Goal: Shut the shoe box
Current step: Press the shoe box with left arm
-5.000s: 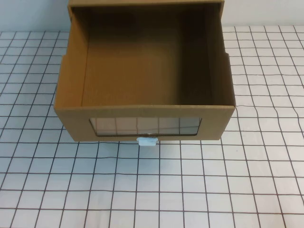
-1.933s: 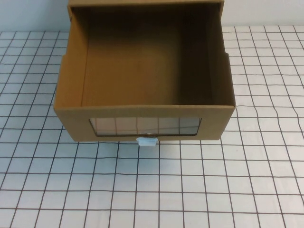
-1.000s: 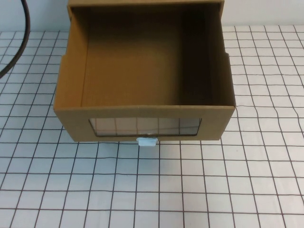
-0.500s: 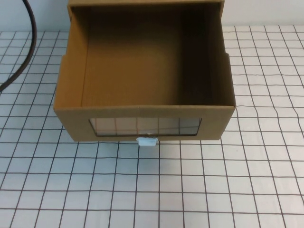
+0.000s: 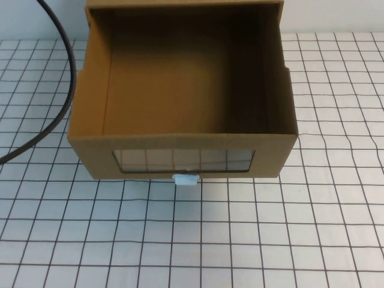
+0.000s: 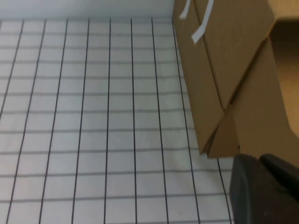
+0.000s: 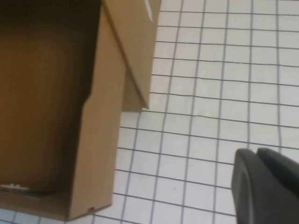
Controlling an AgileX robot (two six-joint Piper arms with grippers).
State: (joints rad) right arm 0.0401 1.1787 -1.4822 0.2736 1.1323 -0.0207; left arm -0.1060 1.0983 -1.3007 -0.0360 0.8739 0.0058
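One shoe box (image 5: 183,90), centre of high view, drawer pulled out. One clear window (image 5: 183,159) in its front. One white pull tab (image 5: 185,179) just below window. One dark cable (image 5: 57,102), upper left. One gridded table (image 5: 240,240). Left gripper (image 6: 261,186): one. Right gripper (image 7: 264,184): one.

shoe box (image 5: 180,147) rear cut off | left claw (image 6: 264,189), right claw (image 7: 266,184) mostly off-frame

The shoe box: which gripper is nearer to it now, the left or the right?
Left, it seems. The left gripper sits close to the left side of the shoe box; the right gripper is off its right side, with bare gridded table between.
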